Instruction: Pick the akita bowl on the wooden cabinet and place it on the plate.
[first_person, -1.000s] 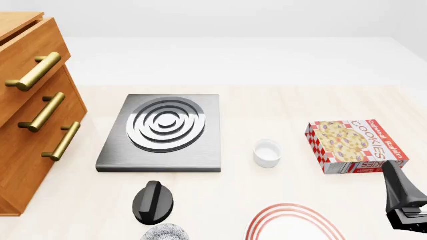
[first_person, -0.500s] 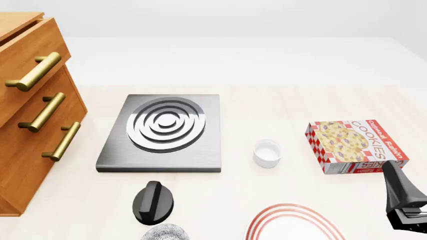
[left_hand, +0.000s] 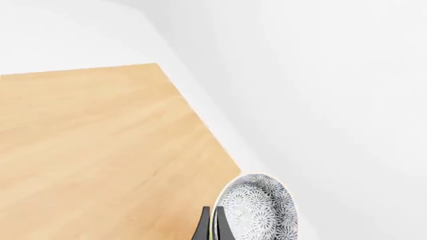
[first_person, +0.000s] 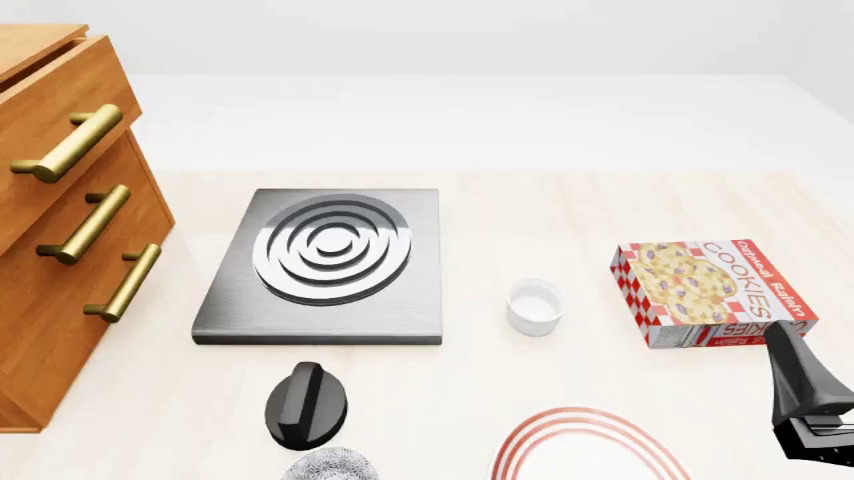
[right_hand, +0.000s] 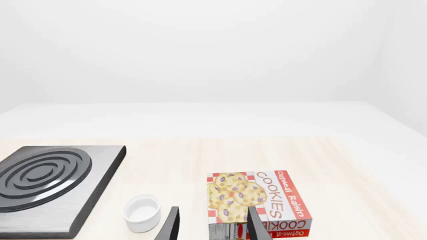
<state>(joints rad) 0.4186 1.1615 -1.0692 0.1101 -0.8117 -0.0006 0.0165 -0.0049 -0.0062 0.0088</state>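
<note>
One wooden cabinet fills the far left of the table, its three brass handles stacked down the drawer fronts; my left wrist camera looks across its flat top. Next in size is one grey stove plate with silver rings, sitting mid-table just right of the cabinet. One cookie box lies at the right. One plate with red rings sits at the near edge, cut off by the front view's border. One black knob stands near the stove plate's near side, and one small white cup rests between the stove plate and the cookie box.

I count two speckled bowls: one peeks in at the near edge, left of the plate, and one akita bowl is clamped by my left gripper, its fingers closed thinly on the bowl's rim, the bowl seen by the corner of the cabinet top.

My right gripper hangs at the near right with its fingers apart, holding nothing, the cookie box just beyond them.
</note>
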